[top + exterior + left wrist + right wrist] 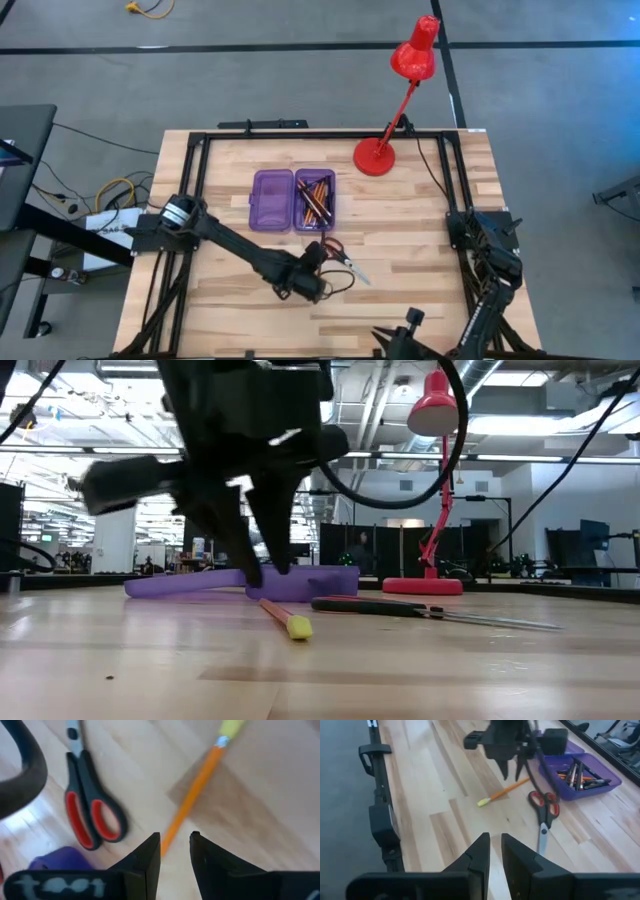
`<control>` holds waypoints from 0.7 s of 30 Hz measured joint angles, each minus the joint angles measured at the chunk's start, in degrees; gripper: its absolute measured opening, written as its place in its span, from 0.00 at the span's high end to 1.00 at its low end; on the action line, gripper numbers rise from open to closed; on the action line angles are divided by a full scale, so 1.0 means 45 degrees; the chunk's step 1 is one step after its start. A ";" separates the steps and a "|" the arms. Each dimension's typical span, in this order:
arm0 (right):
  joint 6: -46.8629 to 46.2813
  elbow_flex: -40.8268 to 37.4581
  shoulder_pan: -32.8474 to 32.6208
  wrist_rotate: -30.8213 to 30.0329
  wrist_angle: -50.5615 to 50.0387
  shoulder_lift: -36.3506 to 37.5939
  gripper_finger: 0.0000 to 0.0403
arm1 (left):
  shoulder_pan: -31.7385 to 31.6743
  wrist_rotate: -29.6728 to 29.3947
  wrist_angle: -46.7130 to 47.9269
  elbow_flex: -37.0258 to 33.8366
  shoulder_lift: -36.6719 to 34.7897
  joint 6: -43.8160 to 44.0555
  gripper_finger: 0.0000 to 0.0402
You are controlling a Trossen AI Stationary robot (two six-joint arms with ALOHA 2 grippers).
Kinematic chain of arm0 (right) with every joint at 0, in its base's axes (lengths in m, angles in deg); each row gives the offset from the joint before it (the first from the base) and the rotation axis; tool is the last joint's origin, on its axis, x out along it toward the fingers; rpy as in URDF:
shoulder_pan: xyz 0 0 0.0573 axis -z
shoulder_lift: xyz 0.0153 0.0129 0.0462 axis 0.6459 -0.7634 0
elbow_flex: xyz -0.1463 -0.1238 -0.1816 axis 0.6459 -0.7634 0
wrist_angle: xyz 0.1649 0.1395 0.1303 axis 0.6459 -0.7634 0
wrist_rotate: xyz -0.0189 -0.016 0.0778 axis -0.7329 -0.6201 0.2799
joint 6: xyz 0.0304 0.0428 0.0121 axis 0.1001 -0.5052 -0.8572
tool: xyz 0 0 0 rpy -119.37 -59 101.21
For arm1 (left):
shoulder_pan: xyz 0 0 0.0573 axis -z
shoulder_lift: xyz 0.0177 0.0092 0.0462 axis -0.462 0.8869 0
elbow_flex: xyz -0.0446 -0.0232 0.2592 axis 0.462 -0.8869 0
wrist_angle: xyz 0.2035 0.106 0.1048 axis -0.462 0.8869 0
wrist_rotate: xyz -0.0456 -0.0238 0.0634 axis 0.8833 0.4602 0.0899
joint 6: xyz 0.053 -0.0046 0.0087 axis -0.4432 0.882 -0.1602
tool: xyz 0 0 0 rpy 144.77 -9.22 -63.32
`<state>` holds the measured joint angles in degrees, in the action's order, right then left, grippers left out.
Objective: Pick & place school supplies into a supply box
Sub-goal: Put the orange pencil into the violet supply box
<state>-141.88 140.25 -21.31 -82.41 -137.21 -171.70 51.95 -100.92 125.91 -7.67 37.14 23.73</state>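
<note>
Even, bright light falls from above on the worktop (420, 250) — shadows are soft. In the low view ceiling lamps glare and the left end effector (262, 565) is blurred — close, out of focus.

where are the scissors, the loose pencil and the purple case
scissors (544, 806), right wrist view, on the red handle loops
loose pencil (192, 800), left wrist view, on the middle of its orange shaft
purple case (271, 199), high view, on the floor of its empty half

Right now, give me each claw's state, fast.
Left claw: open, fingers straddling the orange pencil on the table, not gripping it.
Right claw: narrowly open, holding nothing, waiting at the table's near right side.
</note>
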 joint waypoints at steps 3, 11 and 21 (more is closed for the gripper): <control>0.0000 0.0000 -0.0067 -0.0001 -0.0002 0.0000 0.90 | -0.0297 0.0044 -0.0278 0.0000 0.0000 -0.0595 0.76; 0.0001 -0.0005 -0.0065 0.0001 -0.0010 0.0000 0.90 | -0.0745 0.1767 -0.0499 0.0000 0.0034 -0.1531 0.76; 0.0000 -0.0005 -0.0020 0.0004 -0.0008 0.0000 0.90 | -0.1024 0.2593 -0.1409 -0.0393 0.0049 -0.2797 0.76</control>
<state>-141.88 140.23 -21.40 -82.39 -137.25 -171.70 47.35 -89.25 119.57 -9.44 37.36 11.15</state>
